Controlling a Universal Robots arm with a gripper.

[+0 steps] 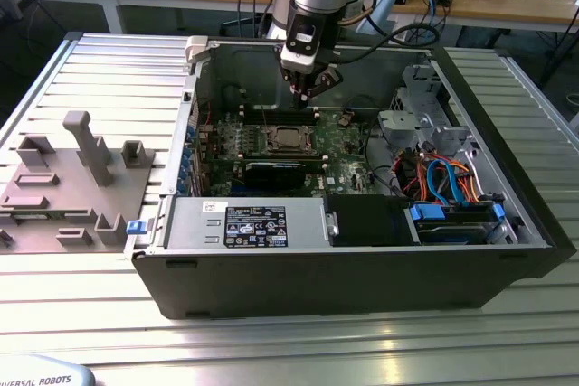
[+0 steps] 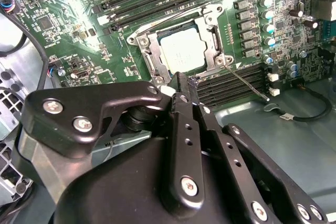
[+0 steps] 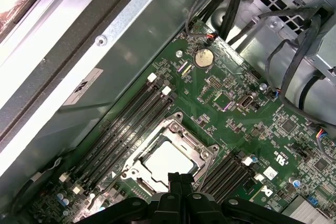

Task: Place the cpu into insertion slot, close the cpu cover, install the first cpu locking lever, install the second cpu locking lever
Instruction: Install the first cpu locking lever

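Tool (image 2: 180, 78) pinched closed, empty, poised over cpu cover (image 2: 151, 56), cpu (image 2: 181, 51) inside

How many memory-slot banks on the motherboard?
2. First bank flanks the cpu; second bank lies on its opposite side. Others may be hidden.

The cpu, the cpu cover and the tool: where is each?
cpu (image 2: 182, 52): second wrist view, centre of its silver top.
cpu cover (image 2: 176, 25): second wrist view, its frame strip.
tool (image 2: 180, 78): second wrist view, between its fingertips.
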